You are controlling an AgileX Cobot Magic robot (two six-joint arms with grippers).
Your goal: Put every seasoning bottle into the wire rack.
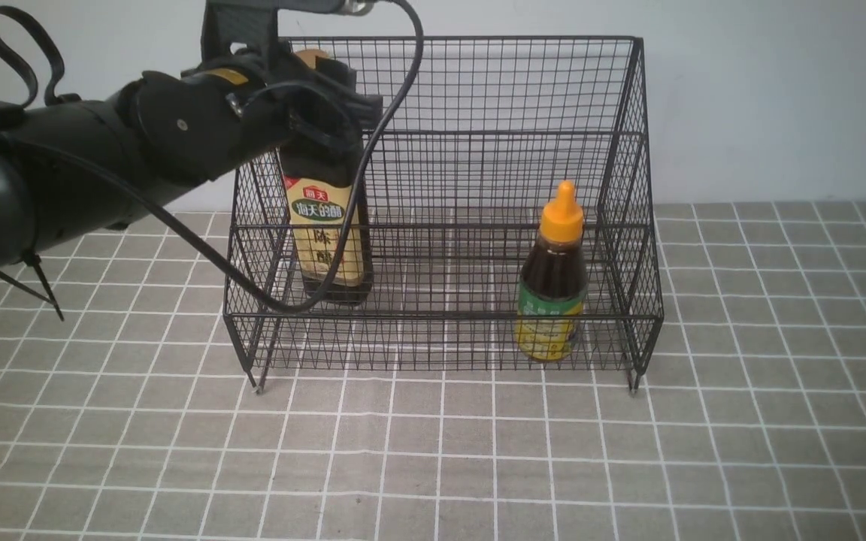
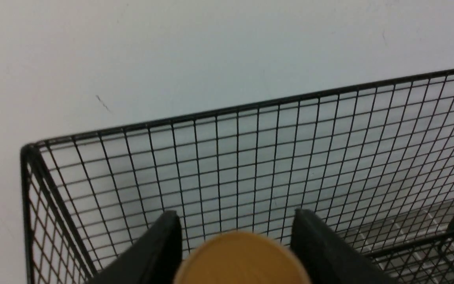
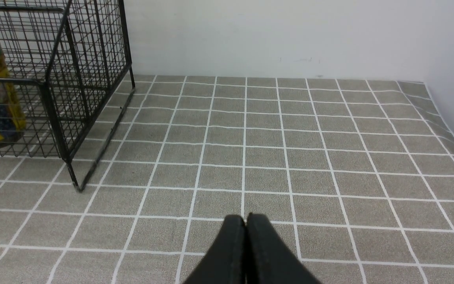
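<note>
Inside the wire rack (image 1: 463, 37), both seasoning bottles stand upright, the left jaws set about the tall one's top.

Toward the rack's left side, the tall bottle (image 1: 328, 233) has its base down in the lower tier, farther back than the short bottle (image 1: 553, 293), which stands at the front right of that tier. The left jaws flank the gold cap (image 2: 242, 260), one black finger (image 2: 160, 252) close on each side; whether they press it or stand just clear, I cannot tell. The right jaws are pressed fully together, holding nothing, above the tiled bench (image 1: 433, 466), well apart from the rack.
</note>
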